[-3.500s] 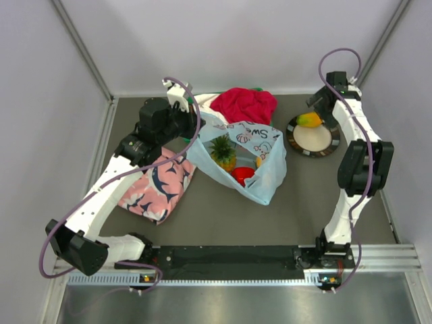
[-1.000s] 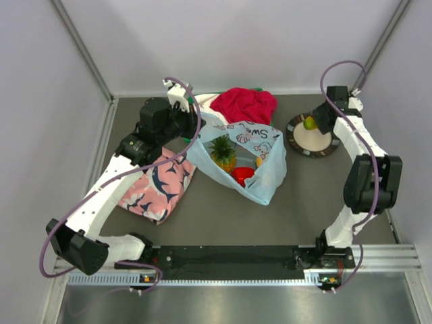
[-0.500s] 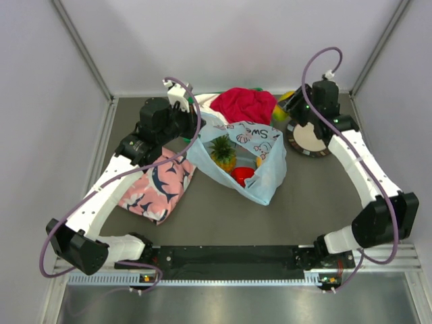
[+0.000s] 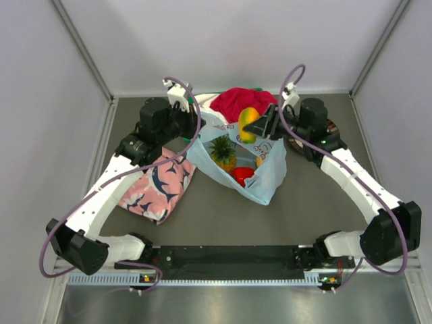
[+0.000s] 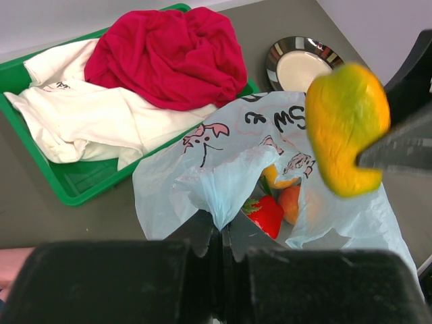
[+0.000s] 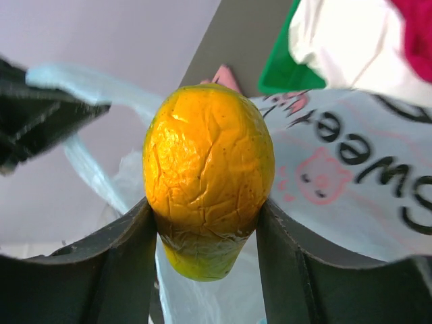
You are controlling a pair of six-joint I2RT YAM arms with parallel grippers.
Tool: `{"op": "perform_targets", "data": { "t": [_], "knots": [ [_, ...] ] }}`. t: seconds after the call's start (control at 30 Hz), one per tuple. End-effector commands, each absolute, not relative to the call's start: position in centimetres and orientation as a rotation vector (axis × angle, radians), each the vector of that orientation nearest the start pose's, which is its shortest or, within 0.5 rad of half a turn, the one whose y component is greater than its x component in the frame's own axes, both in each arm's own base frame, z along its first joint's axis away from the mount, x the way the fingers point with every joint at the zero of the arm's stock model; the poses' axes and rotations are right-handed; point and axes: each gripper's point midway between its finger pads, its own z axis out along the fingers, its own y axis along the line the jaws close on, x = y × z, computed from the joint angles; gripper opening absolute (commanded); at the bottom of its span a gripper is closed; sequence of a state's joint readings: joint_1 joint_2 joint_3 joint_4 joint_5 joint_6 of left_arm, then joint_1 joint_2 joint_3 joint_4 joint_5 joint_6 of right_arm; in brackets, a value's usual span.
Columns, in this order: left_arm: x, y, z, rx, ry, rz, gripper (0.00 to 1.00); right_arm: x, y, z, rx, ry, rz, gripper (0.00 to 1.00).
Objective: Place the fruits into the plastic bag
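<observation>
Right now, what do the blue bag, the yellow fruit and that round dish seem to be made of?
Plastic bag: thin translucent film, softly glossy; it crumples into soft folds. Mango: probably an imitation, foam or plastic, since its shiny skin is crazed with fine cracks. Dish: rim looks like polished metal, mirror-bright; the matte cream centre is unclear.

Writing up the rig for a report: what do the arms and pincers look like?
Both the left arm and right arm have white links, bulky black joints and a looping purple cable. The right pincer has two dark, flat fingers; the left pincer looks black too.
</observation>
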State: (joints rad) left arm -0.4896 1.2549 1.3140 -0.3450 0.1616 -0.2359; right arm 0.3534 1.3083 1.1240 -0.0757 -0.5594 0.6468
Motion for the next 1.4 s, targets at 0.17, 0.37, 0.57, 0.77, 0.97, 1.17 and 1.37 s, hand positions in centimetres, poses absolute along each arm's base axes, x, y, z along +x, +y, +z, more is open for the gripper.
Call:
{"op": "perform_targets", "data": {
  "t": [0.17,0.37,0.57,0.77,0.97,1.17,1.37],
  "knots": [
    [34.1,-22.2,34.6,0.351,1.817,-0.645,0.00,28.8,28.6,28.4,-0.566,1.870,1.056,0.00],
    [34.1,-22.1,34.6,0.348,1.817,-0.639,0.00,29.0,29.3,24.4,-0.640,2.018,0.856,0.00],
    [34.1,-22.0,34.6,0.346,1.818,-0.631,0.00,29.4,30.0,20.1,-0.686,2.131,0.640,0.00],
    [34.1,-22.1,34.6,0.350,1.818,-0.637,0.00,30.9,28.0,17.9,-0.576,2.204,0.436,0.00],
    [34.1,-22.1,34.6,0.348,1.818,-0.636,0.00,32.4,24.6,16.0,-0.456,2.254,0.188,0.00],
    [34.0,-22.2,34.6,0.353,1.818,-0.648,0.00,34.4,25.4,16.7,-0.372,2.173,0.194,0.00],
    [34.1,-22.4,34.4,0.355,1.825,-0.653,0.00,36.2,25.9,16.7,-0.291,2.169,0.156,0.08]
  ]
}}
